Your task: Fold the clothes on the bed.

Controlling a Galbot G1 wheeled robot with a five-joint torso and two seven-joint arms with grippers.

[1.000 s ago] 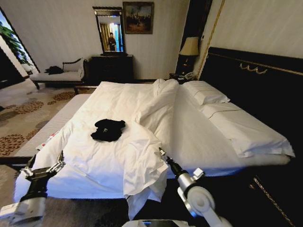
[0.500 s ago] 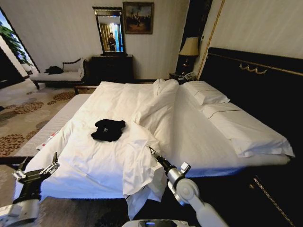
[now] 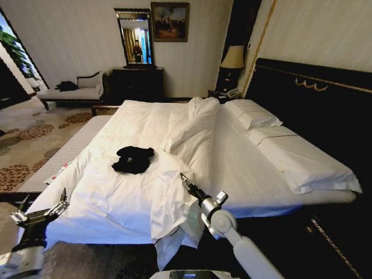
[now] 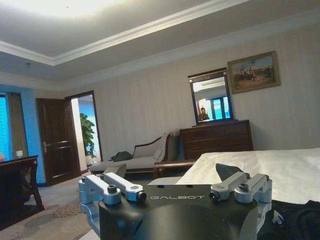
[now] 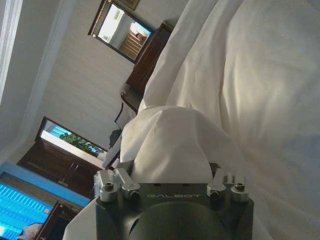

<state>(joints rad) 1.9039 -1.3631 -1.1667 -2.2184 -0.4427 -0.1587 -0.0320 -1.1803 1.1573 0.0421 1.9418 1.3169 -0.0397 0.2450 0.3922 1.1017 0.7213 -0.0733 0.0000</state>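
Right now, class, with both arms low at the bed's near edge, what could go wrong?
The right gripper sits against a raised duvet fold and may snag it instead of the T-shirt. The shirt lies bunched, farther in on the bed, so reaching it from the left gripper looks like a stretch.

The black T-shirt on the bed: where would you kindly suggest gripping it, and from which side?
The black T-shirt lies crumpled in a heap on the white duvet. I would probably pinch its raised near edge from above, coming from the near side of the bed, since no flat hem or sleeve is laid out.
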